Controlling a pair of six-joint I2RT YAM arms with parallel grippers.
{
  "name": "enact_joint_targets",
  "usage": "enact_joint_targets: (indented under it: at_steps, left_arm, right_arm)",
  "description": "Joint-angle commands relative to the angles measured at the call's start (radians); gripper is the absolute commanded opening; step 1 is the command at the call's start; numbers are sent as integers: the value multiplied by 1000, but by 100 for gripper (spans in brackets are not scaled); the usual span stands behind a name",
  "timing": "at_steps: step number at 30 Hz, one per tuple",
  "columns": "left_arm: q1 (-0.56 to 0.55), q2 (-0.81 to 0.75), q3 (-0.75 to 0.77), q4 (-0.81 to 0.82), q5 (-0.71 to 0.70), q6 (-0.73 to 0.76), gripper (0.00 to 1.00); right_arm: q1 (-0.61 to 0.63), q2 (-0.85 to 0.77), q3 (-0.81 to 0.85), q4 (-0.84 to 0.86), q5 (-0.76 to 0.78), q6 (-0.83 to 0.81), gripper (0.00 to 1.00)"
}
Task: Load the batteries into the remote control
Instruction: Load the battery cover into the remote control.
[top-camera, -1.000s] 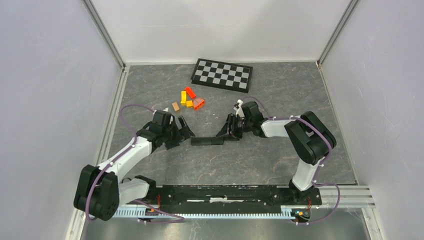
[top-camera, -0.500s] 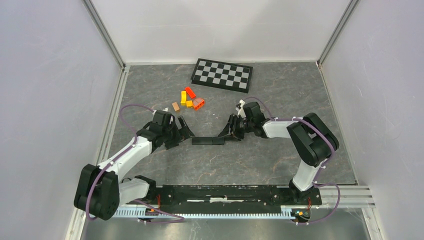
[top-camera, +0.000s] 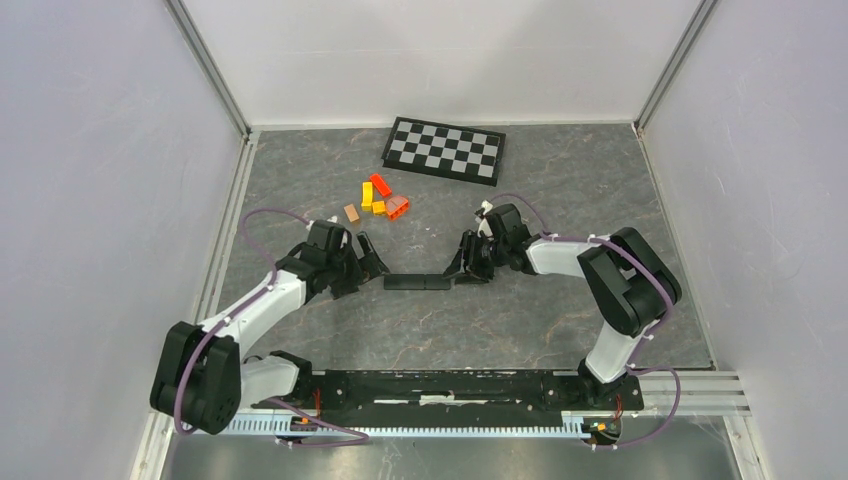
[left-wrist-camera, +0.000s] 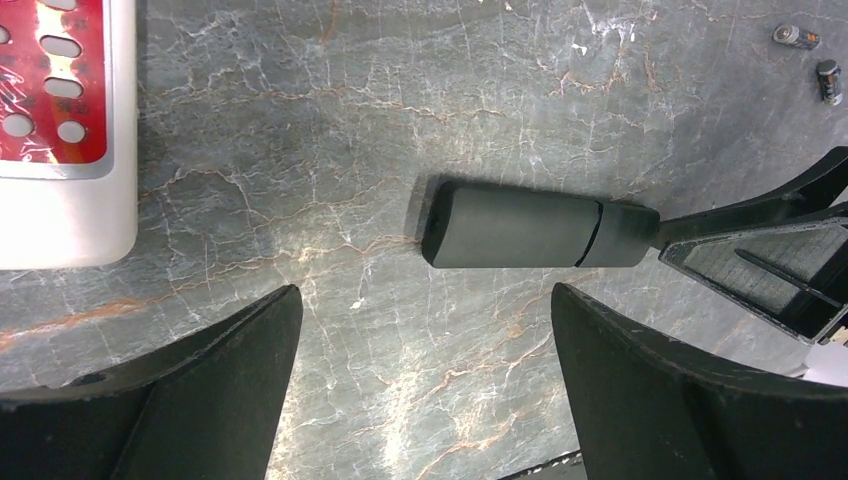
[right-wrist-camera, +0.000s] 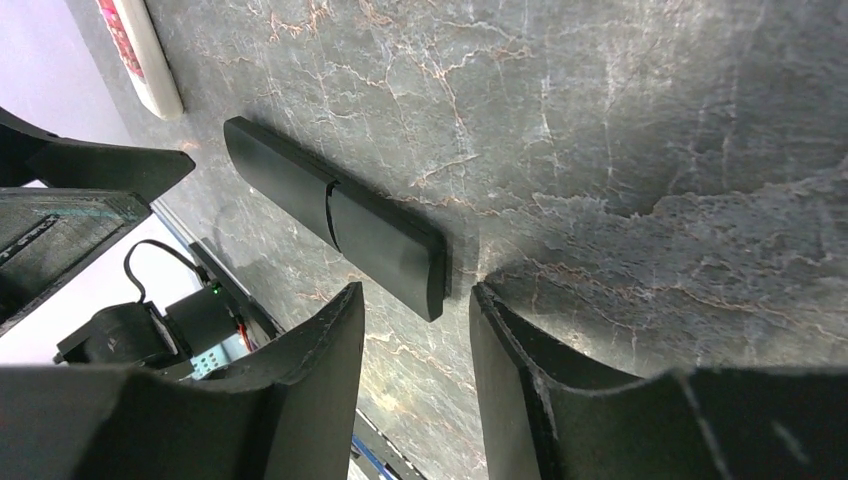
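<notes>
The grey marbled tabletop (top-camera: 500, 330) carries a checkerboard (top-camera: 443, 149) at its far edge. The left gripper (left-wrist-camera: 428, 300) has its jaws wide apart, holding nothing, facing the left end of the black remote control (top-camera: 418, 283), which lies flat between both grippers. The right gripper (right-wrist-camera: 415, 295) has its jaws partly apart at the remote's right end, not clamped. Orange and red blocks (top-camera: 380, 198) lie near the checkerboard. Two batteries (left-wrist-camera: 798, 36) lie loose on the tabletop, well apart from the remote.
</notes>
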Motion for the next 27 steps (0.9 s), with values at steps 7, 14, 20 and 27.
enact_joint_targets:
  at_steps: [7,14,20,27]
  left_arm:
    - [3,66,-9,137,69,-10,87]
    - [0,123,-16,178,58,-20,79]
    - [-5,195,-37,245,92,-33,71]
    - [-15,257,-52,289,108,-34,64]
  right_arm:
    - [43,-42,15,-14,104,-66,43]
    - [94,-54,22,-47,211,-80,34]
    - [119,-43,29,-90,263,-83,25]
    - [139,-35,41,-133,344,-100,22]
